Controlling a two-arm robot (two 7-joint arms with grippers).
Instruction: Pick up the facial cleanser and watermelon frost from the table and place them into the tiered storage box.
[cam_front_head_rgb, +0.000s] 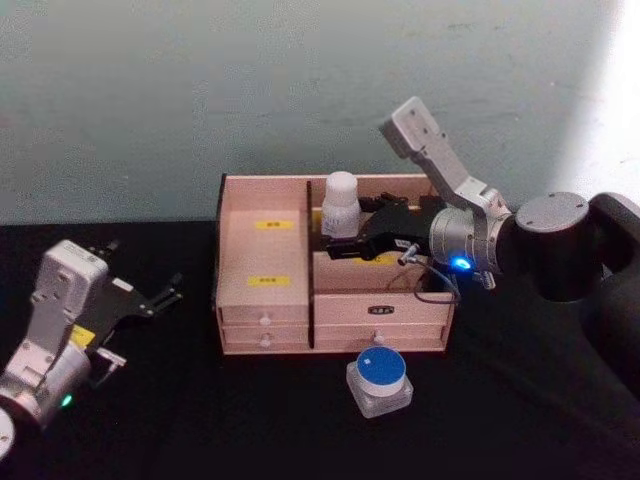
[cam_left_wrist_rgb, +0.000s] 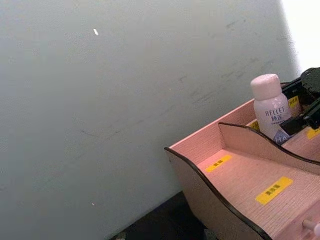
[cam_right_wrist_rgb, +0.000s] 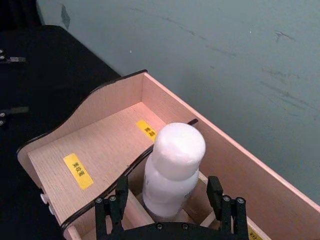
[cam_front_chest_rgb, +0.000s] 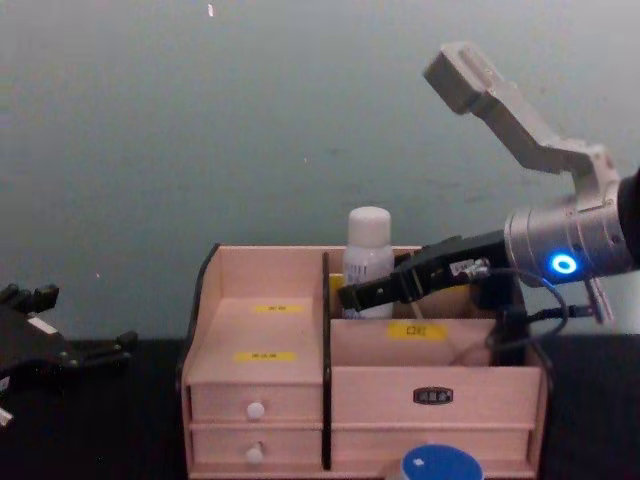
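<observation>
Nearest me, just in front of the tiered storage box (cam_front_head_rgb: 262, 255), the watermelon frost (cam_front_head_rgb: 380, 372) sat on the black table with its blue lid up, not yet picked. To the left of the box and well apart from it, the left gripper (cam_front_head_rgb: 148, 270) was parked low with its jaws spread and nothing between them. Inside the box, in a rear compartment right of the middle divider, the facial cleanser (cam_front_head_rgb: 341, 200) stood upright, its white cap above the box's back wall. The right gripper (cam_right_wrist_rgb: 167, 197) reached in from the box's right side and straddled the bottle low down. Its jaws were parted, with a thin gap on each side. I judged the bottle delivered. To finish well, I would have backed the fingers out level, touching neither the bottle nor the divider.
</observation>
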